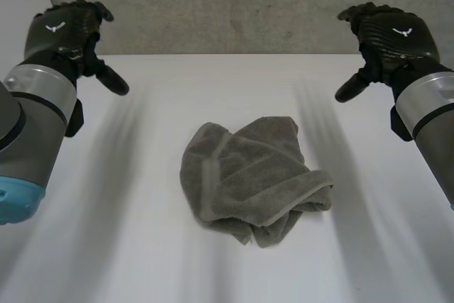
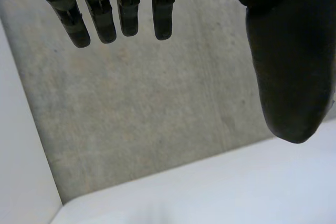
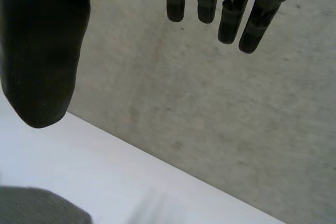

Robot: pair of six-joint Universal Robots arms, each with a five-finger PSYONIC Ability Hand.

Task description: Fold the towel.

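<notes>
A grey towel lies crumpled in a loose heap at the middle of the white table. My left hand hangs raised above the table's far left, well apart from the towel, its fingers straight and its thumb spread, holding nothing. On the far right my right hand is raised the same way, fingers straight, thumb apart, empty. A corner of the towel shows below that thumb in the right wrist view.
A grey concrete-like wall stands behind the table's far edge. A white side wall meets it at the left. Bare tabletop surrounds the towel on all sides.
</notes>
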